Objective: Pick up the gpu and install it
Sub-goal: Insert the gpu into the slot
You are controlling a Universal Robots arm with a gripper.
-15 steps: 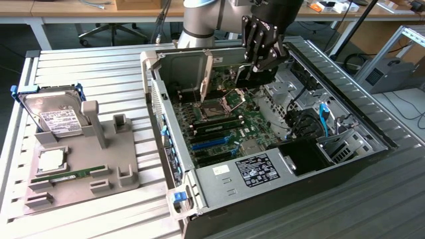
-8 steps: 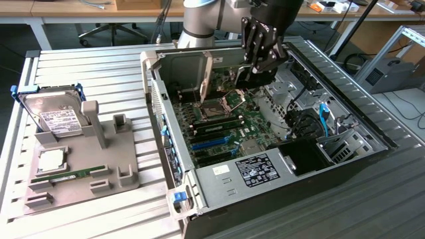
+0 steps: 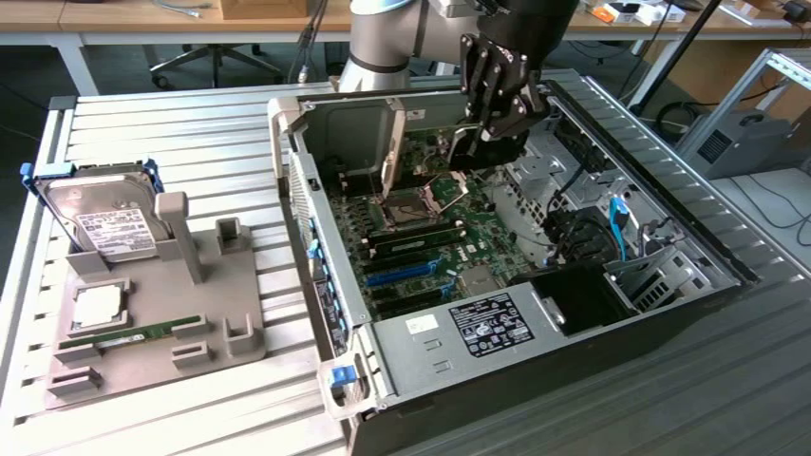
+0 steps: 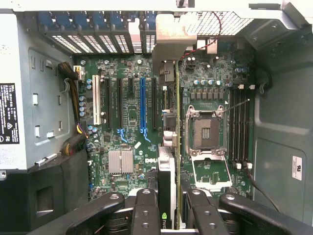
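While my gripper (image 4: 168, 198) clamps the gpu (image 4: 167, 166) edge-on, I hang over the motherboard (image 4: 128, 122) inside the open computer case (image 3: 419, 366), card carried but not seated. Installing, I judge, calls for lining its bottom edge squarely over the blue PCIe slot (image 4: 143, 105) before pressing down.

Thin dark gpu (image 4: 167, 166), upright on edge, seemingly held just above the motherboard (image 4: 128, 115).

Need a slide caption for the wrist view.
Wrist view: gripper holding the gpu edge-on over the motherboard, parallel to the expansion slots, beside the CPU socket.
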